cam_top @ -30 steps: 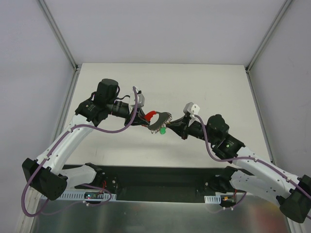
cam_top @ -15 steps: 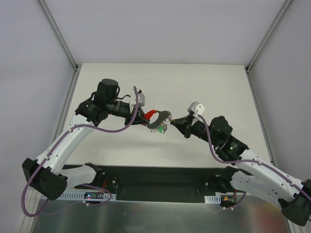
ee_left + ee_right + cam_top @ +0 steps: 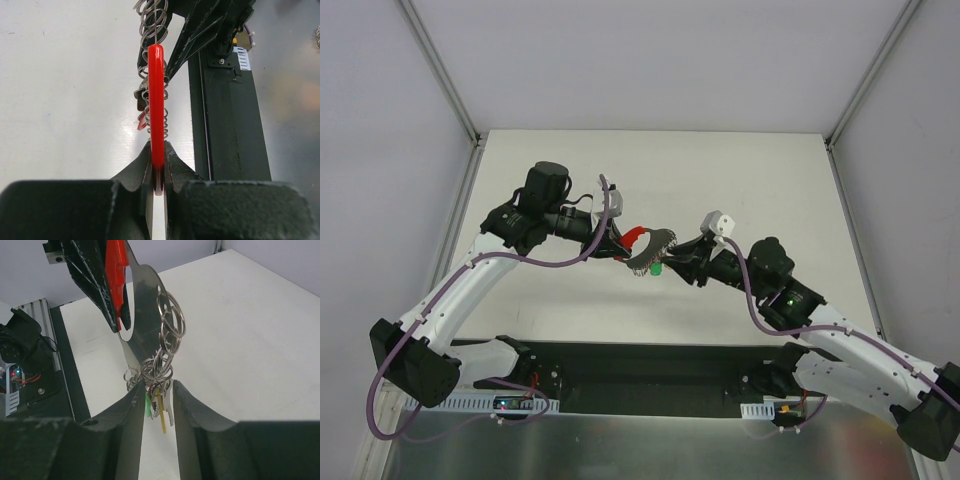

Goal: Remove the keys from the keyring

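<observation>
My left gripper (image 3: pixel 617 243) is shut on the red grip (image 3: pixel 155 100) of the keyring (image 3: pixel 655 245), a dark curved metal band held above the table. Several small silvery split rings (image 3: pixel 169 322) hang along the band (image 3: pixel 145 305). The keys (image 3: pixel 161 407) dangle from the lowest rings: a green-headed one (image 3: pixel 148 407), a yellow one (image 3: pixel 161 419) and silvery blades. The green key shows from above (image 3: pixel 657 268). My right gripper (image 3: pixel 157 395) is open, with the keys hanging between its two fingers. It sits just right of the bunch (image 3: pixel 678 260).
The white table (image 3: pixel 740 180) is walled by grey panels with metal posts at the back corners. A black base rail (image 3: pixel 640 365) runs along the near edge and shows in the left wrist view (image 3: pixel 225 125). The left fingers (image 3: pixel 90 270) are close to the left of the right gripper.
My right gripper pulled back to the right half a second ago and has returned, so its fingers are around the keys again. The left gripper shifted slightly right, still holding the red grip.
</observation>
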Controlling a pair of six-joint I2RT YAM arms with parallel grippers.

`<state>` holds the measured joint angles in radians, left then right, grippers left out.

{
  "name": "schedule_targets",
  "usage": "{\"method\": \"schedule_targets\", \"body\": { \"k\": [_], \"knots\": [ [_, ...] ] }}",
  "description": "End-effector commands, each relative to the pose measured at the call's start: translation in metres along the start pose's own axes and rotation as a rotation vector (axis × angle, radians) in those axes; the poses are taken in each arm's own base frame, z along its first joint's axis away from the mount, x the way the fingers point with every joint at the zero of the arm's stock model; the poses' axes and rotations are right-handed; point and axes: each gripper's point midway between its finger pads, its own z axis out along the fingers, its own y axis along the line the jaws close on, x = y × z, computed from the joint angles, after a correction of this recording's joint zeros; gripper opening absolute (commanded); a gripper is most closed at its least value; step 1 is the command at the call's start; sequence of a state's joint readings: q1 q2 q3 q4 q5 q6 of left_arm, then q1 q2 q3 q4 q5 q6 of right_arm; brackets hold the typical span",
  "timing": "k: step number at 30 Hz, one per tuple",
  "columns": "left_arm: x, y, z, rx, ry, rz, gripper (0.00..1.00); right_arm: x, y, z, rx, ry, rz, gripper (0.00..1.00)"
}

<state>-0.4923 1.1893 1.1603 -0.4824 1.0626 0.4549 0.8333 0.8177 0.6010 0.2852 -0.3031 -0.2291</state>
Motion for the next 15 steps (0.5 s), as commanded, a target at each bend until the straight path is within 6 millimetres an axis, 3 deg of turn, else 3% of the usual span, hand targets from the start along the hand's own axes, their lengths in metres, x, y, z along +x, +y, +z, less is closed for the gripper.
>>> {"method": "schedule_targets", "body": {
  "k": [1, 3, 15],
  "knots": [
    [-0.021, -0.009, 0.0, 0.038, -0.05, 0.063, 0.0, -0.016, -0.008, 0.005, 0.041, -0.069, -0.019, 0.29],
    [-0.02, -0.009, -0.001, 0.035, -0.049, 0.064, 0.0, -0.011, -0.013, 0.005, 0.062, -0.058, -0.033, 0.24],
    [-0.021, -0.007, 0.0, 0.032, -0.048, 0.064, 0.0, 0.002, -0.019, 0.014, 0.072, -0.041, -0.051, 0.29]
  ]
}}
